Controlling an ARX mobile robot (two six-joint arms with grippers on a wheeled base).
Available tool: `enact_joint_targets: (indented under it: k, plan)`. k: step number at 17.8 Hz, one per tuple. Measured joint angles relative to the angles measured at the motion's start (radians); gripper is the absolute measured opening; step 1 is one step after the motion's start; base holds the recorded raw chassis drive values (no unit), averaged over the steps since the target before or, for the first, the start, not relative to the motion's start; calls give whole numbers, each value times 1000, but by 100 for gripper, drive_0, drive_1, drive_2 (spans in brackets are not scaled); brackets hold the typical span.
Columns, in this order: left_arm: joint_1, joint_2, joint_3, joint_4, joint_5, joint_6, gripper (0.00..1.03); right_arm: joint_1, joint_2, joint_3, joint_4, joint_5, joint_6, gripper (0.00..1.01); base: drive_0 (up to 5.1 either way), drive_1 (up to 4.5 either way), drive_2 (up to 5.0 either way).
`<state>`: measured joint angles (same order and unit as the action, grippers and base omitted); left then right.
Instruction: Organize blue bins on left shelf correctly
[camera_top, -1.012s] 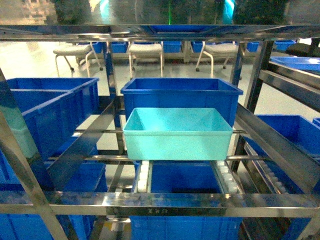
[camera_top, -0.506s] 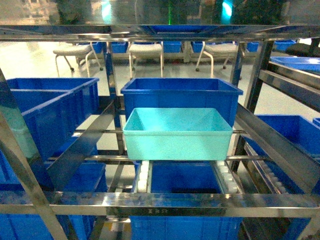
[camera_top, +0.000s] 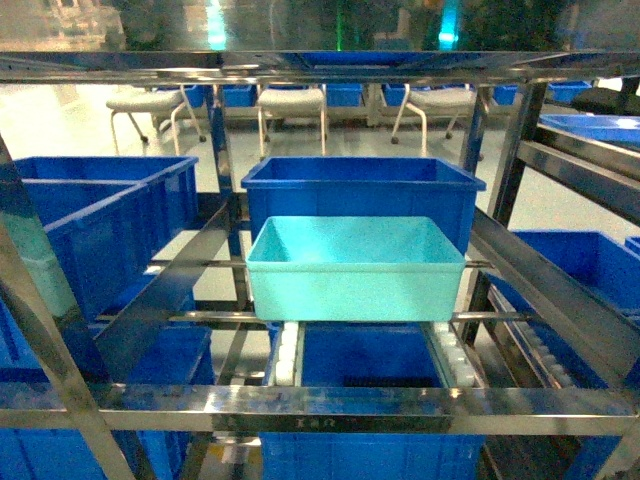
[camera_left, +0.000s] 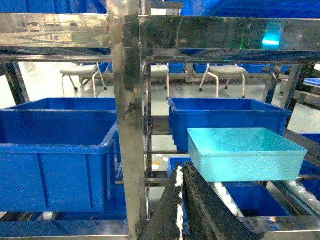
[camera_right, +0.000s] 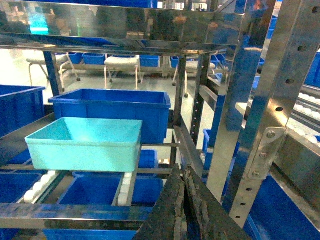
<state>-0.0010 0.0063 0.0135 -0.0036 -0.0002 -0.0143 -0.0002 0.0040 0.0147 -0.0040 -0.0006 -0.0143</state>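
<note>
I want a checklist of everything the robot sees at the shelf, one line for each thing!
Surface: steel shelf with slanted rails and white rollers.
Job's things: light turquoise tub sits on the rollers, empty, in front of a dark blue crate.
Clutter: more dark blue crates to the left, right and below.
Grippers: left gripper and right gripper both shut, holding nothing, short of the tub.
Cables: nothing seen.
Surroundings: white chairs on a pale floor behind.
</note>
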Motion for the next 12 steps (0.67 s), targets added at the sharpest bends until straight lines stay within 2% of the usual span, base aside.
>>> enact_joint_targets:
  k: [2,3,4,7,10,11,12]
  plan:
    - [0,0,0,0,0,-1,3,0,0,0,0,0,0,2,0,0,0]
    - [0,0,0,0,0,0,15,0,0,0,0,0,0,10,0,0,0]
    - [0,0,0,0,0,0,29,0,0,0,0,0,0,24,0,0,0]
    - [0,0,0,0,0,0,58,0,0,0,0,0,0,54,0,0,0]
    - [0,0,0,0,0,0,92,0,0,0,0,0,0,88,0,0,0]
    - [0,0,0,0,0,0,100,0,0,0,0,0,0,98,0,0,0]
    - [0,0,0,0,0,0,98,0,0,0,0,0,0,100,0,0,0]
